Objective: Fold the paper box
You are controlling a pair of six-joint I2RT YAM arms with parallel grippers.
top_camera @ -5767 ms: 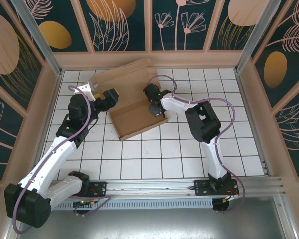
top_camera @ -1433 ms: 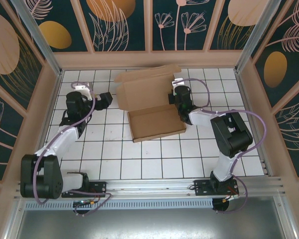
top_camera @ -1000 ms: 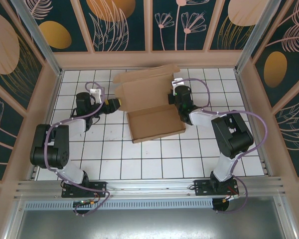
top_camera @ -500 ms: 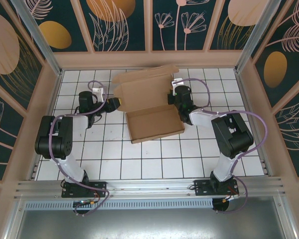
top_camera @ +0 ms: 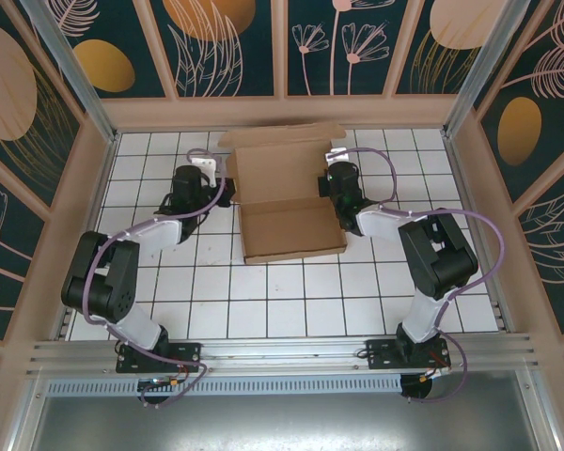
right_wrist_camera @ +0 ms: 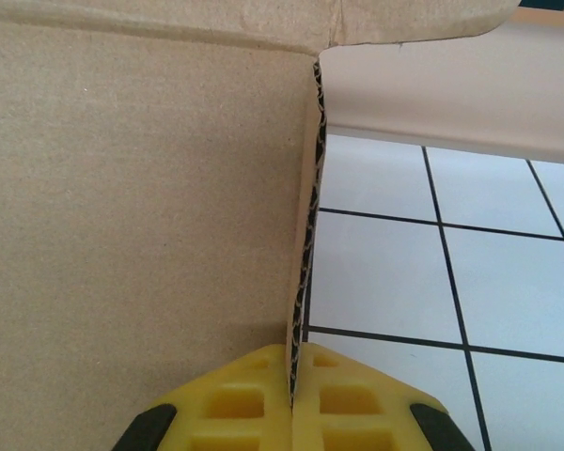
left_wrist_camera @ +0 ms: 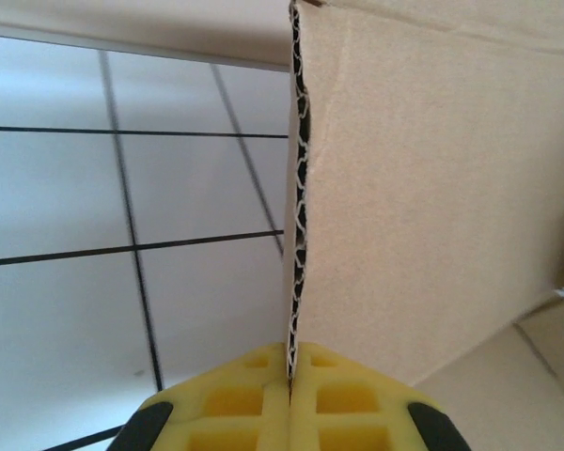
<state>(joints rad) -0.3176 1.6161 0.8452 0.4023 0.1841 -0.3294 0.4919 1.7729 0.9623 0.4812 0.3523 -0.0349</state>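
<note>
Gripping the paper box [top_camera: 287, 202] by its two thin side edges: shut tight on the left one with the left pincer [left_wrist_camera: 289, 374], shut tight on the right one with the right pincer [right_wrist_camera: 296, 376]. Sitting right between the two pincers, rising straight ahead of each. Held on both sides most likely to keep the tall flap straight for folding down.

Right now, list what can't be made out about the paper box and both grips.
- Left wrist: the paper box runs off the top and right edges; how deep the left gripper bites is cut off at the bottom.
- Right wrist: same for the right gripper; the panel leaves the left edge.
- Top external: both grip contacts hidden under the wrist housings; box slots too small.
</note>
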